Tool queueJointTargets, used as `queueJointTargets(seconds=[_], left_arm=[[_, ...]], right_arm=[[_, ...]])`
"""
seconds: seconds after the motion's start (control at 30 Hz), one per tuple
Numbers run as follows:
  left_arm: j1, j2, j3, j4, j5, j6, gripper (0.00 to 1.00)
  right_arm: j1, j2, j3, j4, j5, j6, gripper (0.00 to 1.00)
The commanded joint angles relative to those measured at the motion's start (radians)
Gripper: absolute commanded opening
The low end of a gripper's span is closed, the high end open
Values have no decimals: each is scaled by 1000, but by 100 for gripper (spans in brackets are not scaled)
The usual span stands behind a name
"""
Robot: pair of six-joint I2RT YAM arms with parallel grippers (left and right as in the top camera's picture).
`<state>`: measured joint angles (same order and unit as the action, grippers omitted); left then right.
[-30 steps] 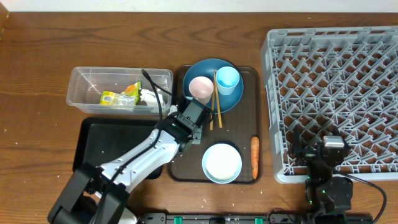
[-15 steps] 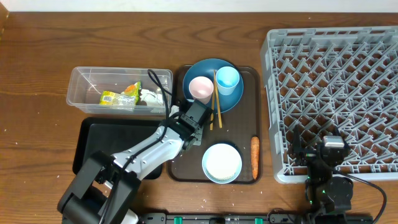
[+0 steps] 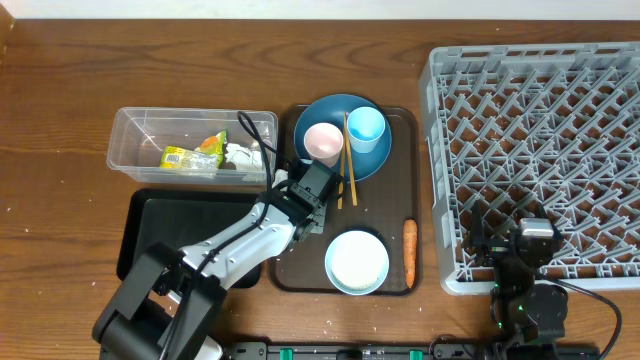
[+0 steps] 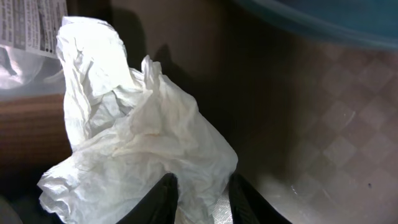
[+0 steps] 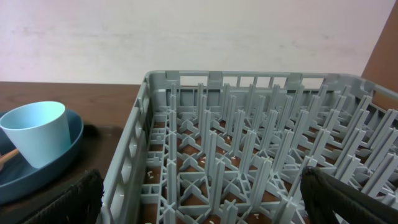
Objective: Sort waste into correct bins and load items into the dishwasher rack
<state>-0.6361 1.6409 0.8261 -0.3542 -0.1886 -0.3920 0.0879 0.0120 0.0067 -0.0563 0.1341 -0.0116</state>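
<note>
Between left jaws: crumpled tissue point(image 4: 142, 138).

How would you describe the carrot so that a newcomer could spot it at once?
Start at the big grey dishwasher rack on the right; directly left of it sits a brown serving tray. Along that tray's right edge, beside the white bowl, lies the carrot. It is the only orange thing on the tray.

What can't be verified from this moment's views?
Overhead: fingertips of the left pincer, hidden beneath its own wrist.
Left wrist: whether the crumpled white tissue is lifted; bottom edge crops the fingers. Dark blue plate blurred, cut by top edge.
Right wrist: right pincer fingers cropped at bottom corners; dishwasher rack runs off right.
</note>
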Motion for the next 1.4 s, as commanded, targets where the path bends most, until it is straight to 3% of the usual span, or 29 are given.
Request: queueJointTargets(seconds=[0.0,0.1,0.3,0.63,0.97,1.07,1.23,1.37], left_arm=[[3,8,-4,-16,-5,2,31],[3,8,-4,-26,-5,2,28],[3,8,-4,-26,-5,2,6],[3,-24,0,-30,-5,3,6],[3,-344,30,-22,-10,32,6],[3,-438,30,7,-113,44,6],[4,-509,30,43,-407,44,6],[41,-480,29,55,-471,43,6]], right_arm=[[-3,-1,-1,-4,8,-5,99],[-3,-1,-1,-4,8,-5,99],[-3,-1,-1,-4,8,-4,99],[-3,-1,-1,-4,8,-5,99],[-3,-1,-1,-4,8,-5,99],[-3,-1,-1,-4,8,-4,99],[-3,-1,-1,-4,8,-5,99],[-3,-1,-1,-4,8,-5,99]])
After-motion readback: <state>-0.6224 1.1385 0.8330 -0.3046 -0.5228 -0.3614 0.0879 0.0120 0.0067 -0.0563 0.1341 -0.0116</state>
